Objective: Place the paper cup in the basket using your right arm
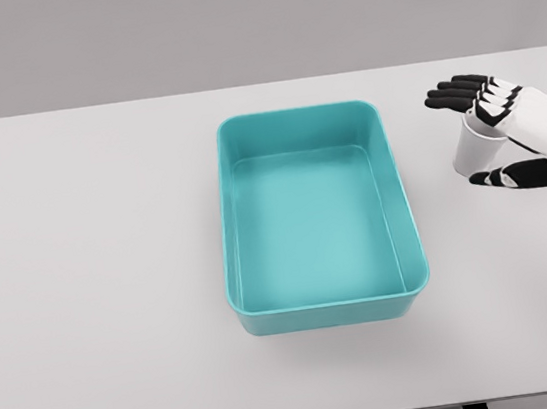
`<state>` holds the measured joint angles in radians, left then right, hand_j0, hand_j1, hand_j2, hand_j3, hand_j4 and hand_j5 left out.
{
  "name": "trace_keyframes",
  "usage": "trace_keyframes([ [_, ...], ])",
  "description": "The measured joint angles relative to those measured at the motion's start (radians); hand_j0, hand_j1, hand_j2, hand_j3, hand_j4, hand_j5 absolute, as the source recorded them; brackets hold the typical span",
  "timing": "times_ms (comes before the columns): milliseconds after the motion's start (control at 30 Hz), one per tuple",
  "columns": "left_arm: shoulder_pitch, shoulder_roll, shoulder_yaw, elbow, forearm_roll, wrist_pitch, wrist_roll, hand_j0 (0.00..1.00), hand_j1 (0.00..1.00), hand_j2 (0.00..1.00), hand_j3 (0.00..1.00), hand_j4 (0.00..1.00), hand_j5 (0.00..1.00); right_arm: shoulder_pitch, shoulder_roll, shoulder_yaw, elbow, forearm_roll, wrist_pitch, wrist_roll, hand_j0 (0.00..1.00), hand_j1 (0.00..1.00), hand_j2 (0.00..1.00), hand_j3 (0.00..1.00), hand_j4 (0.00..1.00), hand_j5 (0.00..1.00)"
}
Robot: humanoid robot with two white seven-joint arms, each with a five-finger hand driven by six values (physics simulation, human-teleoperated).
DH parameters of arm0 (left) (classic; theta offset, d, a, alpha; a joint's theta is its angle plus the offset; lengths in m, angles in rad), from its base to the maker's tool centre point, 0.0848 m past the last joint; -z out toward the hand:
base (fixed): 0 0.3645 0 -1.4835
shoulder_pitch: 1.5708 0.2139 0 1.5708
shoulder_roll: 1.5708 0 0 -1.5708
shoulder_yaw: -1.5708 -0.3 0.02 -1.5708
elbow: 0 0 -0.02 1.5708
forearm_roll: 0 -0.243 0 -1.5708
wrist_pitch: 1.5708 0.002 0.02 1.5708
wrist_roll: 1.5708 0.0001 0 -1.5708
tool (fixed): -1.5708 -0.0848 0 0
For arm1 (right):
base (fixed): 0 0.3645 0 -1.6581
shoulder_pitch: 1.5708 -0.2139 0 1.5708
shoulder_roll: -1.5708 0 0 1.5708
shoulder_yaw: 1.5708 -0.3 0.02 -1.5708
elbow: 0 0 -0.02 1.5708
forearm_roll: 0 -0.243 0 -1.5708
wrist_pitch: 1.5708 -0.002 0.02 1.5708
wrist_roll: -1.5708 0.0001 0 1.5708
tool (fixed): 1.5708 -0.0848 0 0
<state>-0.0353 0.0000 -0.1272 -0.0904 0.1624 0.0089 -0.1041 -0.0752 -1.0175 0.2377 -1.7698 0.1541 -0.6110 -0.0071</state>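
A white paper cup (475, 146) stands upright on the table, to the right of the teal basket (232, 220). My right hand (466, 136) comes in from the right edge and brackets the cup. Its black-tipped fingers (455, 92) stretch out past the cup's far side, and the thumb (512, 175) lies along its near side. The fingers look extended, not curled tight around the cup, which sits against the palm. The basket is a rectangular tub with nothing inside it. My left arm does not show.
The white table (93, 289) spans the whole view, with its front edge near the bottom of the picture. A strip of table roughly one cup-width wide separates the basket's right wall (401, 198) from the cup.
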Motion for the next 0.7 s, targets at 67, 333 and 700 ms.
trace_keyframes([
  [67, 0.000, 0.000, 0.000, 0.000, 0.000, 0.000, 0.000, 1.00, 1.00, 1.00, 1.00, 1.00, 1.00, -0.002, 0.004, -0.002, 0.000, -0.001, 0.000, 0.015, 1.00, 1.00, 1.00, 1.00, 1.00, 1.00],
  [333, 0.000, 0.000, 0.000, 0.000, 0.000, 0.000, 0.000, 1.00, 1.00, 1.00, 1.00, 1.00, 1.00, 0.035, 0.265, -0.270, 0.001, -0.035, -0.001, 0.444, 1.00, 1.00, 1.00, 1.00, 1.00, 1.00],
  [700, 0.000, 0.000, 0.000, 0.000, 0.000, 0.000, 0.000, 1.00, 1.00, 1.00, 1.00, 1.00, 1.00, 0.011, 0.254, -0.365, 0.013, -0.306, 0.013, 0.614, 1.00, 1.00, 1.00, 1.00, 1.00, 1.00],
])
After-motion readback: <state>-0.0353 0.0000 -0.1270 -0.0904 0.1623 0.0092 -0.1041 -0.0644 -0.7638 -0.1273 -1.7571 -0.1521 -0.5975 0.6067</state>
